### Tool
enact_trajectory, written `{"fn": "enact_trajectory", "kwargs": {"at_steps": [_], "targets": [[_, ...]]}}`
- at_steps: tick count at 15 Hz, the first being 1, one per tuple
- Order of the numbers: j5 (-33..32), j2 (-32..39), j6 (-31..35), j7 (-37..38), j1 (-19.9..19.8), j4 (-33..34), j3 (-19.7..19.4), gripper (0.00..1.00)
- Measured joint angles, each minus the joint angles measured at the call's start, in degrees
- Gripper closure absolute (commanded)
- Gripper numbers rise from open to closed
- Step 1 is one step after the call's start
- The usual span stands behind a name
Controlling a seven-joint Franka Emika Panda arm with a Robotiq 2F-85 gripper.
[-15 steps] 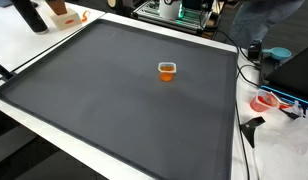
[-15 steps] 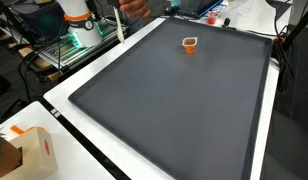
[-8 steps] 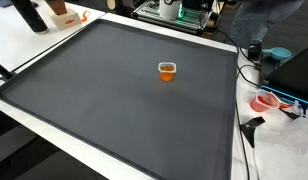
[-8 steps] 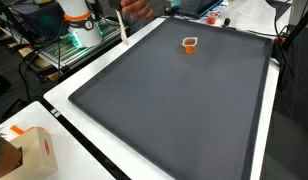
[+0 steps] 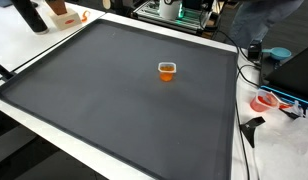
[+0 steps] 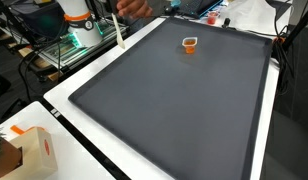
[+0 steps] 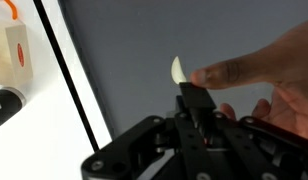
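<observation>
In the wrist view the gripper is sitting at bottom centre, with a white piece sticking up just above its fingers. Whether they are gripping it cannot be told. A hand is reaching in from the right and pinching that piece. A cup is standing on the mat, right of centre in an exterior view.

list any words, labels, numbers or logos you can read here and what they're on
No text can be read in any view.
Cardboard box: orange print, too blurred to read.
White object at the left edge of the wrist view: orange marking, too blurred to read.
Orange cup: no label shows.
White strip at the gripper: no print shows.
</observation>
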Motion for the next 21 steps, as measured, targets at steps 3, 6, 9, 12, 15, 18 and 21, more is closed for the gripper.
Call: {"fn": "enact_trajectory", "kwargs": {"at_steps": [3, 6, 9, 12, 15, 18, 21], "targets": [[0.00, 0.00, 0.01, -0.18, 0.00, 0.00, 0.00, 0.87], [0.00, 0.00, 0.01, -0.18, 0.00, 0.00, 0.00, 0.87], [0.00, 0.00, 0.01, -0.18, 0.00, 0.00, 0.00, 0.87], [0.00, 0.00, 0.01, -0.18, 0.00, 0.00, 0.01, 0.87], [0.00, 0.00, 0.01, -0.18, 0.00, 0.00, 0.01, 0.87], [0.00, 0.00, 0.01, -0.18, 0.00, 0.00, 0.01, 0.87], [0.00, 0.00, 0.01, -0.18, 0.00, 0.00, 0.01, 0.87]]}}
